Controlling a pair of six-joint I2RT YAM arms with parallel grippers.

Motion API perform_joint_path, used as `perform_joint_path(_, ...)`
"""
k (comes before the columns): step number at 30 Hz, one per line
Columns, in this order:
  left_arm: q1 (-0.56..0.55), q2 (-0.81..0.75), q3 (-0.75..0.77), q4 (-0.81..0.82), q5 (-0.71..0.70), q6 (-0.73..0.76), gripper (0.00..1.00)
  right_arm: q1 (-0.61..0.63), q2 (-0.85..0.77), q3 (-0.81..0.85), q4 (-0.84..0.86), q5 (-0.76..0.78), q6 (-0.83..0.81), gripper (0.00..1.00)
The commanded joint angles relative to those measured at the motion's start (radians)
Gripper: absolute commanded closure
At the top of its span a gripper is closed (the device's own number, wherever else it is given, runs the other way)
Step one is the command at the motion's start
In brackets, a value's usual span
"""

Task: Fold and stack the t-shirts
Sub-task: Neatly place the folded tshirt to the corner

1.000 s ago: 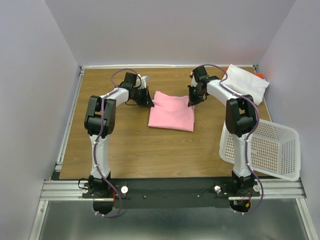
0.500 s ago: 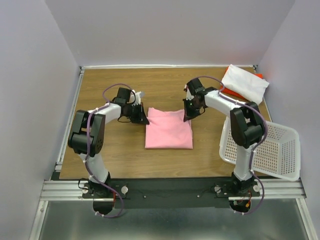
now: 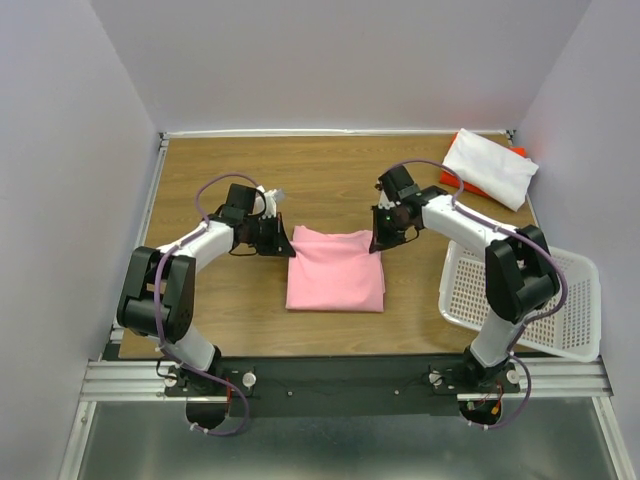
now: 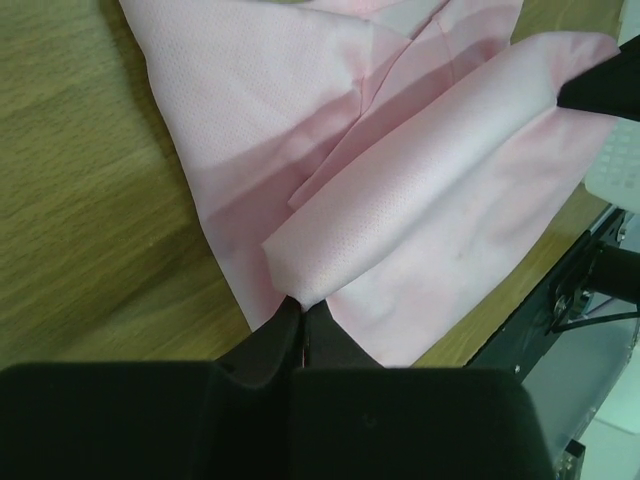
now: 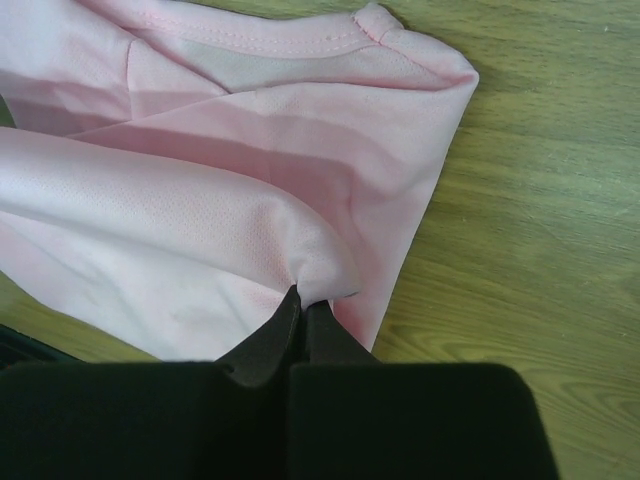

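The left gripper (image 3: 288, 248) and right gripper (image 3: 379, 243) each pinch an upper corner of the pink t-shirt (image 3: 336, 275), mid-frame on the table (image 3: 250, 170). The held edge runs left-right, and the cloth extends toward the frame's bottom.

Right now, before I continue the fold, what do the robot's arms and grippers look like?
Both match. The left arm and right arm have white links with chunky black joint housings; a purple cable loops along each. The left gripper and right gripper are matte black, with two flat fingers tapering to thin tips. No markings are legible.
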Motion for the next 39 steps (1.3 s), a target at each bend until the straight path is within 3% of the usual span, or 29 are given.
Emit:
perform_joint_path(1, -0.005, -0.016, 0.047, 0.001, -0.024, 0.005, 1.0, -0.003, -0.045, -0.006, 0.016, 0.056, 0.043, 0.98)
perform_joint_path(12, -0.005, 0.094, 0.173, 0.02, -0.019, 0.044, 1.0, -0.002, -0.042, 0.015, 0.028, 0.131, 0.058, 1.0)
perform_joint_path(22, -0.007, 0.332, 0.406, 0.087, 0.041, 0.075, 1.0, -0.002, 0.002, 0.04, 0.028, 0.246, 0.101, 0.99)
perform_joint_path(25, -0.007, 0.398, 0.494, 0.09, 0.035, 0.075, 0.89, -0.003, 0.03, 0.055, 0.028, 0.289, 0.104, 0.97)
perform_joint_path(26, -0.007, 0.431, 0.533, 0.091, 0.042, 0.075, 0.8, -0.003, 0.045, 0.069, 0.026, 0.309, 0.106, 0.95)
perform_joint_path(28, -0.007, 0.471, 0.586, 0.09, 0.055, 0.075, 0.68, -0.005, 0.06, 0.086, 0.026, 0.323, 0.113, 0.84)
perform_joint_path(29, -0.008, 0.481, 0.6, 0.091, 0.059, 0.083, 0.62, -0.005, 0.064, 0.092, 0.026, 0.331, 0.116, 0.69)
perform_joint_path(32, -0.008, 0.493, 0.638, 0.065, 0.059, 0.1, 0.56, -0.011, 0.053, 0.104, 0.026, 0.342, 0.127, 0.33)
perform_joint_path(35, -0.008, 0.479, 0.632, 0.031, 0.019, 0.126, 0.52, -0.017, 0.03, 0.089, 0.028, 0.308, 0.133, 0.16)
perform_joint_path(39, -0.008, 0.456, 0.578, 0.004, -0.002, 0.164, 0.5, -0.028, -0.008, 0.038, 0.045, 0.247, 0.129, 0.07)
